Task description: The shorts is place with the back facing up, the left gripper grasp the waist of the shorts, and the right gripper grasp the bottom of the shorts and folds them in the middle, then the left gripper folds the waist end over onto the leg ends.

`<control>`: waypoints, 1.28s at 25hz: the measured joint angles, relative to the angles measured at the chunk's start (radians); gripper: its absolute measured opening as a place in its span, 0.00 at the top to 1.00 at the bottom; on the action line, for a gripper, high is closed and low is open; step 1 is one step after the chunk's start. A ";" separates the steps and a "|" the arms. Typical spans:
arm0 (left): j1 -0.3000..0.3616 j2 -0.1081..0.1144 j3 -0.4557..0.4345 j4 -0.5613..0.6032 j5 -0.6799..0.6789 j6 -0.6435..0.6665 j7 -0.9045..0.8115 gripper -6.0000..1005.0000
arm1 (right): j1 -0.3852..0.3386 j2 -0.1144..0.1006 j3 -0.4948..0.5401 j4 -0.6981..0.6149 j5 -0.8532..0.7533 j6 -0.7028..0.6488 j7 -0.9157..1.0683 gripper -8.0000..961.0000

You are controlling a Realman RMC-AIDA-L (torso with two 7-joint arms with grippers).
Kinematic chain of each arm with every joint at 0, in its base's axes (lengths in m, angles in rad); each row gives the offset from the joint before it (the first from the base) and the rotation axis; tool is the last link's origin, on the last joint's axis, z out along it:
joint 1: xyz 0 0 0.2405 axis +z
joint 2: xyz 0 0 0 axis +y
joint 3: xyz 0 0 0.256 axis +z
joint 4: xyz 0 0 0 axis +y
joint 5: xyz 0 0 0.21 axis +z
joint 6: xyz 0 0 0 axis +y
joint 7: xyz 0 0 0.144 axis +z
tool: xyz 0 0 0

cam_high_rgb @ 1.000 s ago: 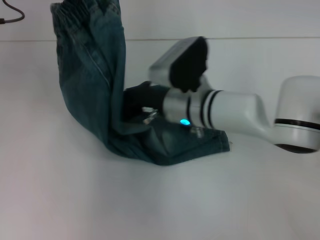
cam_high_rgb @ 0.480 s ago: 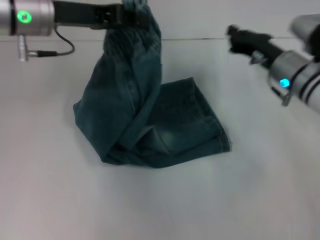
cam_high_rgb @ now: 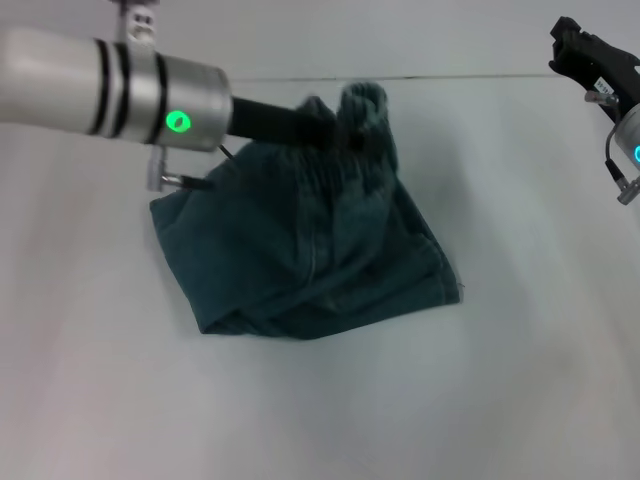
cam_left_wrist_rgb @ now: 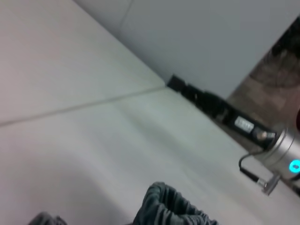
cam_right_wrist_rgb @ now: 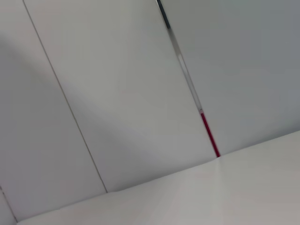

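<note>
The blue denim shorts [cam_high_rgb: 300, 260] lie folded lengthwise on the white table. Their stitched leg ends [cam_high_rgb: 440, 270] lie flat at the right. My left gripper [cam_high_rgb: 335, 128] reaches in from the left and is shut on the ruffled waist [cam_high_rgb: 362, 105]. It holds the waist a little above the far side of the lying legs, and the cloth drapes down from it. The waist [cam_left_wrist_rgb: 168, 208] also shows in the left wrist view. My right gripper [cam_high_rgb: 572, 42] hangs at the far right, well away from the shorts, with nothing in it; it shows far off as the right gripper [cam_left_wrist_rgb: 197, 96] in the left wrist view.
The white table [cam_high_rgb: 320, 400] spreads around the shorts, and its back edge [cam_high_rgb: 480, 76] meets a pale wall. The right wrist view shows only wall panels and a strip of table [cam_right_wrist_rgb: 243, 187].
My left gripper has carried the waist to the right and down, so the hanging cloth now lies over the legs. The right arm has drawn back further to the upper right.
</note>
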 joint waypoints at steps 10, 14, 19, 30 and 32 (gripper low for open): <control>0.003 -0.035 0.087 -0.033 0.000 -0.134 0.032 0.68 | 0.000 0.010 -0.030 0.009 -0.005 0.007 0.001 0.94; 0.044 -0.036 0.073 0.019 -0.027 -0.112 0.051 0.52 | -0.009 0.010 -0.072 0.008 -0.009 -0.009 0.031 0.94; 0.170 -0.039 0.024 0.126 -0.145 -0.029 0.131 0.37 | -0.028 -0.004 -0.259 -0.058 -0.084 -0.196 0.170 0.94; 0.371 0.004 -0.302 0.094 -0.226 0.301 0.335 0.05 | -0.169 -0.034 -0.764 -0.498 -0.101 -0.700 0.733 0.74; 0.405 0.014 -0.331 0.097 -0.197 0.363 0.358 0.05 | -0.207 -0.049 -0.830 -0.562 -0.101 -0.763 0.795 0.65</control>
